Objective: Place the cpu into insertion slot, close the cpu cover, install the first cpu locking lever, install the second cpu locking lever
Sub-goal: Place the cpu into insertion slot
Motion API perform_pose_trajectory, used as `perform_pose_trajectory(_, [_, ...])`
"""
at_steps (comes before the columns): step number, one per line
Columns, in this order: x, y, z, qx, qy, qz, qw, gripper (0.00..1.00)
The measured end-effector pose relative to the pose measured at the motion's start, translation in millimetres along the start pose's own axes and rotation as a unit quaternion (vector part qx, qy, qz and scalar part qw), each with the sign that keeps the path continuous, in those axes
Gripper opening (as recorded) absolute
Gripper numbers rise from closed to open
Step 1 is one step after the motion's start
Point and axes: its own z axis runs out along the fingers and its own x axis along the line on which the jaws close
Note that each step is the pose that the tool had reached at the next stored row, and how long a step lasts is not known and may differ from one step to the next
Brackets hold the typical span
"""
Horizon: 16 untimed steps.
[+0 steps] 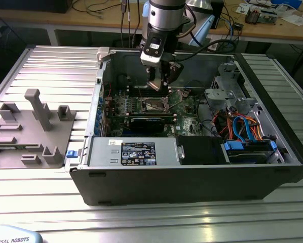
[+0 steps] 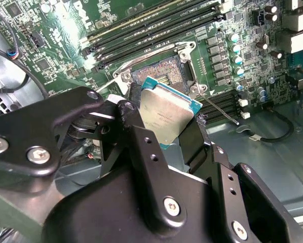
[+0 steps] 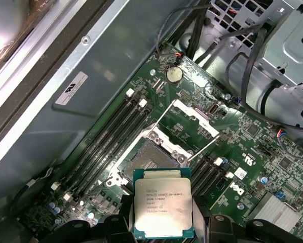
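Silver-grey metal top of the cpu faces both wrist cameras. The chip is clamped between the two black fingers of the gripper, which are closed on its opposite edges.

Step in hand, as you should log it: the first one, placing the cpu. No later step shows any progress. The cpu cover stands swung open on the far side of the socket, and the insertion slot lies bare with its dark contact field exposed.

Position relative to the fingers: the slot sits just past the fingertips, beyond the chip's leading edge. The chip is apart from the slot, held above the green motherboard and not touching the silvery rim.

What the placement calls for, in my judgement: square the chip's edges to the socket rim, keep it level, centre it over the recess, and set it down flat with no sideways drag. The exposed contacts look easy to damage.
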Motion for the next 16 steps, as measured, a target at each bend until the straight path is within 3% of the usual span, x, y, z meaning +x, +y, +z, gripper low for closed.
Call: perform_pose_trajectory(16, [0.0,0.0,1.4,-0.0005,-0.0007,0.033,0.9995,0.54])
